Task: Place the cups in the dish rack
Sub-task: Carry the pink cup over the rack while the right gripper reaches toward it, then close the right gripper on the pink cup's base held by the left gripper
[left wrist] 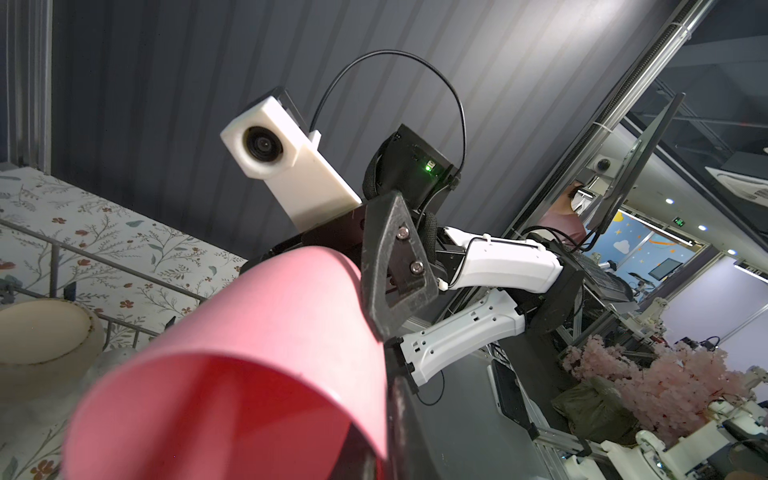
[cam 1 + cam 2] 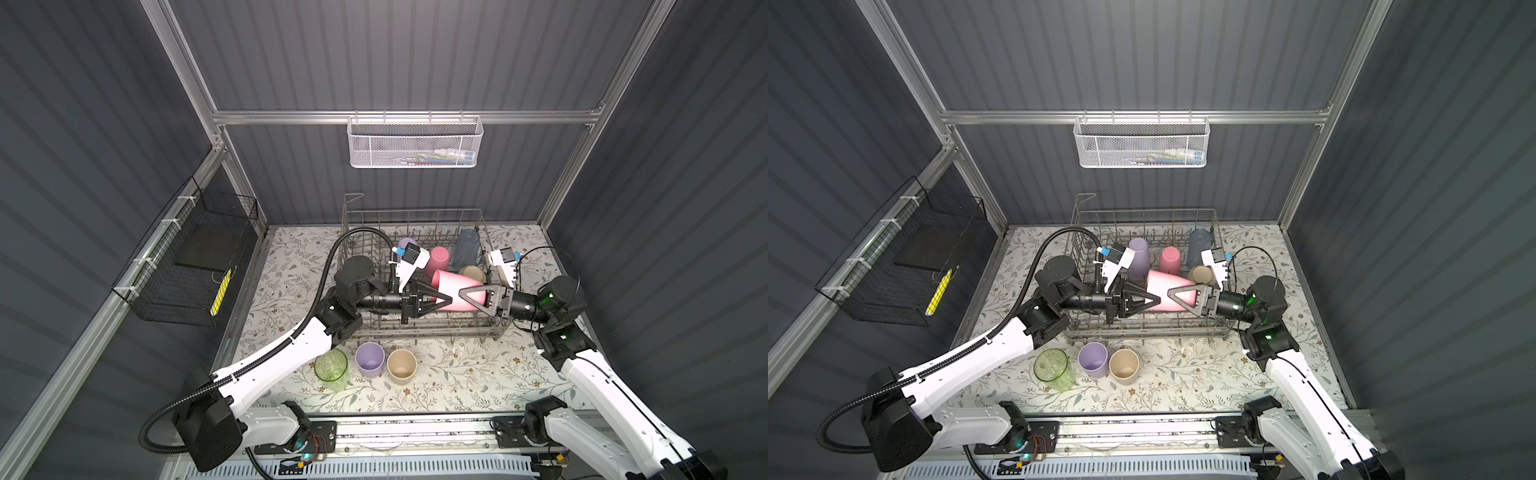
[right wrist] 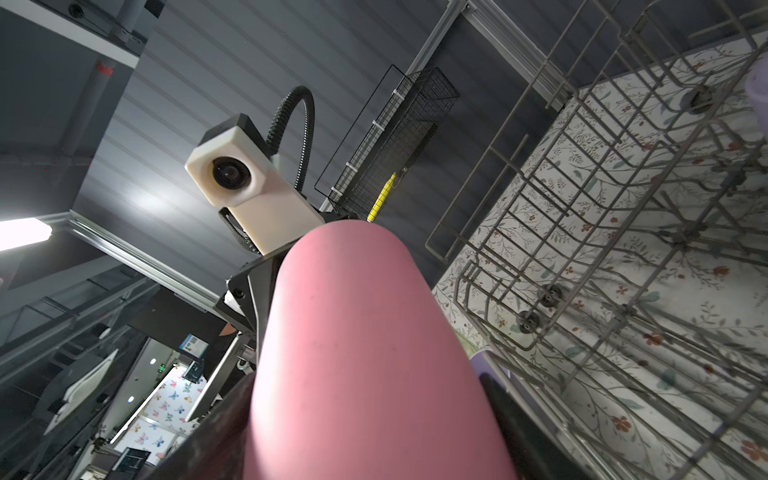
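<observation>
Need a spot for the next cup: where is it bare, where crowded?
Bare: the dish rack's front rows, nearer than the left gripper and right gripper; the mat between the beige cup and the right arm. Crowded: the rack's back, with lilac cup, pink cup, blue cup and cream cup; its middle, where both grippers meet on the sideways cup.

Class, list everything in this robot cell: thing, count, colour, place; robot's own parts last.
dish rack: one, grey wire, back of table.
loose cups: three, green, lilac, beige, upright on table before rack.
racked cups: four, lilac, pink, blue, beige, inside rack.
held cup: one, pink, sideways above rack.
mesh basket: one, white, back rail.
wire basket: one, black, left wall.
table: one, floral cover.
left end effector: black, pinching held cup's rim.
right end effector: black, straddling held cup.
</observation>
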`<state>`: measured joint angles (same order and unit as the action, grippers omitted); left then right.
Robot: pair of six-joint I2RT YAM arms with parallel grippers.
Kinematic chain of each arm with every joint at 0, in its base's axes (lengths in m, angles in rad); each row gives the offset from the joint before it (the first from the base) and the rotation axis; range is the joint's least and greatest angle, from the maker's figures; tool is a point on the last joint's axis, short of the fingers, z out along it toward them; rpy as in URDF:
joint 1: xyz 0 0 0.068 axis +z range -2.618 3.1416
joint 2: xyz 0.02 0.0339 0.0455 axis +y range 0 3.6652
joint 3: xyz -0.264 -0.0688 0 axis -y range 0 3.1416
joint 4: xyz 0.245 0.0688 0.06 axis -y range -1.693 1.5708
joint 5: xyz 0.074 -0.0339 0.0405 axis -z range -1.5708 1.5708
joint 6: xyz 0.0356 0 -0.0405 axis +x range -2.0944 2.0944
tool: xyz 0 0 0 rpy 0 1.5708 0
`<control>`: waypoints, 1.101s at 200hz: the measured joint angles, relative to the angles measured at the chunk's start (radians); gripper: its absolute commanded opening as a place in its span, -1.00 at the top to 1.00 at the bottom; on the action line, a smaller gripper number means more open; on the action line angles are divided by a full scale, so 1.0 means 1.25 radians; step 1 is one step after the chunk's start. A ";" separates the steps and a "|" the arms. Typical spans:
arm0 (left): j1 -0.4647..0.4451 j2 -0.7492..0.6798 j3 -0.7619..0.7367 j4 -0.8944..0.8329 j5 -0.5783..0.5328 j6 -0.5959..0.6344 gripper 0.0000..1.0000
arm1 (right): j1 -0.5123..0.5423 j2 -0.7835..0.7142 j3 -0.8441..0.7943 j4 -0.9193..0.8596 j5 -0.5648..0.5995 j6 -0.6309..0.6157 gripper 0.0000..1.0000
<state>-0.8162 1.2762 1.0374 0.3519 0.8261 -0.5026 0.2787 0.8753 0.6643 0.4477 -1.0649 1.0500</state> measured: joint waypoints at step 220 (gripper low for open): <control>0.065 -0.201 -0.040 -0.304 -0.199 0.131 -0.19 | -0.031 0.268 0.420 -0.745 0.348 -0.470 0.38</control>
<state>-0.7345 1.0248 0.9874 -0.0280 0.5777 -0.3393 0.2401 1.2098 1.1889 -0.4835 -0.6304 0.4625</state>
